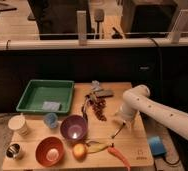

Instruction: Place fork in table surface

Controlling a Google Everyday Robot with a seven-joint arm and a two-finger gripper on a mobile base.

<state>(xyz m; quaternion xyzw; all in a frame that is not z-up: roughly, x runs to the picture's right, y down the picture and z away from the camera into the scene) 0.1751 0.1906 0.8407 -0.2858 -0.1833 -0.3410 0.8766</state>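
The white arm reaches in from the right over the light tan wooden table surface [132,142]. Its gripper [123,120] points down above the right part of the tabletop. A slim fork [118,131] slants down from just under the gripper, and its lower end is at or just above the wood. I cannot tell whether the gripper still holds it. The fork is to the right of the purple bowl [73,127] and above the orange-red chili pepper [118,155].
A green tray [29,97] lies at the back left. An orange bowl [49,150], a blue cup [50,120], a white cup [18,124] and a metal cup [14,150] stand at the front left. A round fruit [79,150] and a banana peel [98,146] lie at the front, with dark clutter [99,106] mid-table.
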